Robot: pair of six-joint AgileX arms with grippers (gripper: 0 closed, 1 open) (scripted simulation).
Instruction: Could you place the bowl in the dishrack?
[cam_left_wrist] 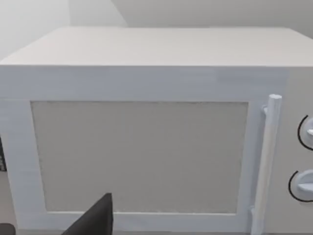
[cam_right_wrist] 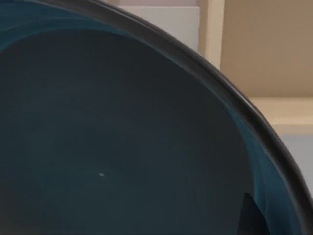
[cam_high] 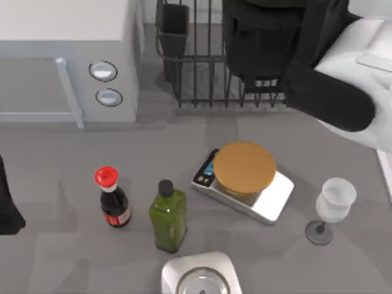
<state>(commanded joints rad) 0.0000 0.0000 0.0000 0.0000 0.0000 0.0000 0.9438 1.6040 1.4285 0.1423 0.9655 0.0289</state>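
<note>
From above, the right arm (cam_high: 331, 92) reaches in from the upper right of the frame, over the black wire dishrack (cam_high: 202, 67) at the top centre. The dark shape above the rack is the arm's own wrist and gripper; the bowl is not clearly seen from above, and whether it touches the bars cannot be told. The right wrist view adds what the overhead hides: the bowl's (cam_right_wrist: 122, 147) dark blue-black inside and curved rim, very close to the camera. How far the right gripper's fingers are parted, and whether they grip the bowl, cannot be told.

The left arm (cam_high: 7, 202) is parked at the left edge. Its wrist view faces the white microwave (cam_left_wrist: 146, 122) door, handle and two dials.

The overhead view counts one microwave (cam_high: 67, 55), one red-capped dark bottle (cam_high: 113, 199), one green bottle (cam_high: 168, 215), one scale (cam_high: 245, 187) with a round tan top, one wine glass (cam_high: 332, 208), and one silver object (cam_high: 199, 275) at the bottom edge.
</note>
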